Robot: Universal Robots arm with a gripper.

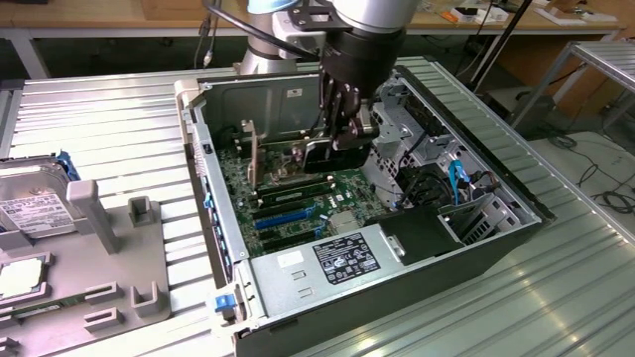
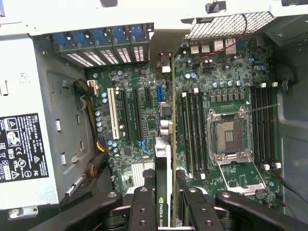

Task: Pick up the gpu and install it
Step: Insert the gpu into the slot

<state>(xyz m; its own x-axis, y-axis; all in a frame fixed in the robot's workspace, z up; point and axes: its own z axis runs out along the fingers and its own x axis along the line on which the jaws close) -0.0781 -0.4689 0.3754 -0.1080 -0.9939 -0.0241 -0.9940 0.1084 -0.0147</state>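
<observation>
My gripper (image 1: 343, 135) reaches down into the open computer case (image 1: 213, 223) and is shut on the gpu (image 1: 329, 158), a dark card held on edge above the motherboard (image 1: 297, 197). In the wrist view the gpu (image 2: 163, 144) shows edge-on between my two fingers (image 2: 142, 202), with a green logo strip near them. Its far end points to the rear slot openings (image 2: 103, 55). It hangs over the strip between the expansion slots (image 2: 129, 115) and the memory slots (image 2: 195, 130). Whether its edge touches a slot I cannot tell.
The power supply (image 1: 332, 260) with its black label fills the case's near corner. The bare CPU socket (image 2: 228, 134) lies beside the card. A drive cage (image 1: 476, 216) and blue cable sit at the exterior view's right. A hard drive (image 1: 30, 201) rests on a grey fixture (image 1: 109, 253) at the left.
</observation>
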